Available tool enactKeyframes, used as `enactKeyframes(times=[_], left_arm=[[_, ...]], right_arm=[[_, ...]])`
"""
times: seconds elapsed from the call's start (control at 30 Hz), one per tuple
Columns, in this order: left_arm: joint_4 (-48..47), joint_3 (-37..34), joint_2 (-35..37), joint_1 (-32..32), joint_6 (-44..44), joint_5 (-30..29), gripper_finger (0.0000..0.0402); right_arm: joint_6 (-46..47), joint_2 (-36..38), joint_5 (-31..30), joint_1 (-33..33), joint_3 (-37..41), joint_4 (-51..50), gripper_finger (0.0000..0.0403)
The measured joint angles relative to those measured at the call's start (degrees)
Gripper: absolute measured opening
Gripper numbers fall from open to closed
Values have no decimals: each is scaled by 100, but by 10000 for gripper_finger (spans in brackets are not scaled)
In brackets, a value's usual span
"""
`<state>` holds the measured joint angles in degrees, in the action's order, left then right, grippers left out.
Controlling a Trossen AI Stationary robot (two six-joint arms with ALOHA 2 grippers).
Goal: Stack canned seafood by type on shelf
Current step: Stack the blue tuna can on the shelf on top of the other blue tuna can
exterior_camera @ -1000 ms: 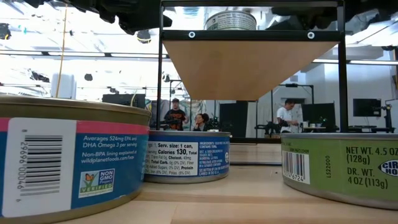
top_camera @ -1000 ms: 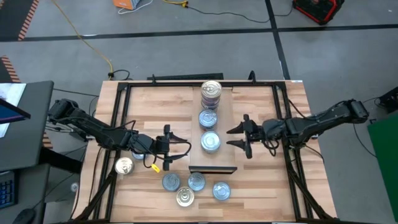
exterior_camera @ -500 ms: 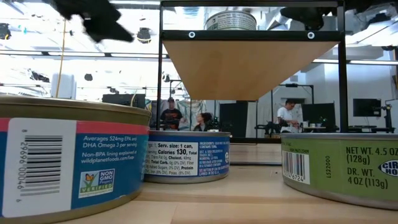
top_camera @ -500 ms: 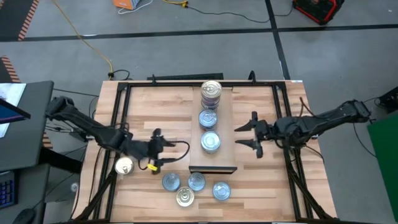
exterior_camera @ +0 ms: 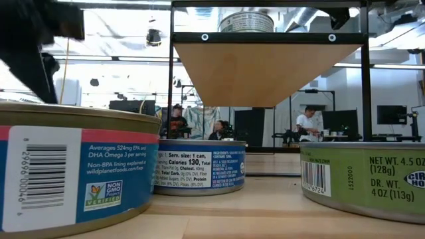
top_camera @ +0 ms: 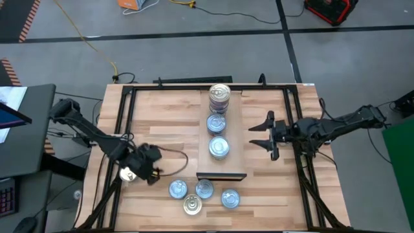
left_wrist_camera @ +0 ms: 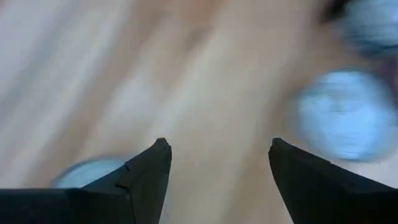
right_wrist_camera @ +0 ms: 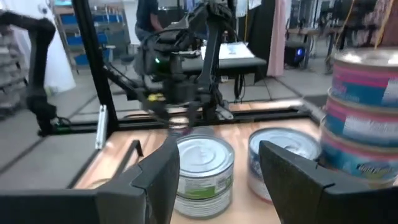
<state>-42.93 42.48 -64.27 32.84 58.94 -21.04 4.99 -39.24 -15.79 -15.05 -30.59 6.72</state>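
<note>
The shelf [top_camera: 234, 139] is a light-wood board running down the table's middle. On it stand a stack of tins [top_camera: 220, 97] at the far end, then a blue-topped tin [top_camera: 216, 123] and a silver-topped tin [top_camera: 218, 148]. Loose tins lie near the front edge: a silver-gold one [top_camera: 129, 173], three blue ones [top_camera: 178, 189] [top_camera: 204, 189] [top_camera: 230, 198] and another silver-gold one [top_camera: 192, 206]. My left gripper [top_camera: 150, 173] [left_wrist_camera: 217, 149] hangs open over the table beside the left silver-gold tin. My right gripper [top_camera: 262, 136] [right_wrist_camera: 217, 158] is open, level, right of the shelf and facing it.
A black frame's rails [top_camera: 123, 129] [top_camera: 297, 129] run along the table's left and right sides and its far edge. The low view shows big tins close by [exterior_camera: 73, 166] [exterior_camera: 362, 176] and the shelf's underside [exterior_camera: 265, 66]. People stand in the room beyond.
My left gripper has swung away from the shelf toward the table's left and near edges, turning and coming down beside the left silver-gold tin. My right gripper has drawn back from the shelf toward the table's right edge. The tins have stayed in place.
</note>
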Motion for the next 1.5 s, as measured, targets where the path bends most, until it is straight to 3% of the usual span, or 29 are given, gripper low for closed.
enactKeyframes(times=[0.27, 0.57, 0.87, 1.0, 1.27, 1.5], left_arm=[[-2022, -5, 159, -527, 583, 141, 258], [-2038, -524, 127, -1171, 143, -192, 258], [-548, -1279, 138, -1938, -708, -215, 258], [-485, -1285, 131, -2315, -1088, -506, 258], [617, -1285, 101, -3013, -1982, 86, 258], [1098, -1189, -595, -3226, -2403, 433, 258]], right_arm=[[409, -452, 2, -425, 0, 196, 243], [363, -775, 2, -457, -2, 889, 243], [96, -844, 2, -439, -2, 1237, 243], [47, -844, 2, -437, -2, 1233, 243], [-374, -844, 2, -433, -2, 1495, 243], [-511, -844, 4, -433, -2, 1609, 243]])
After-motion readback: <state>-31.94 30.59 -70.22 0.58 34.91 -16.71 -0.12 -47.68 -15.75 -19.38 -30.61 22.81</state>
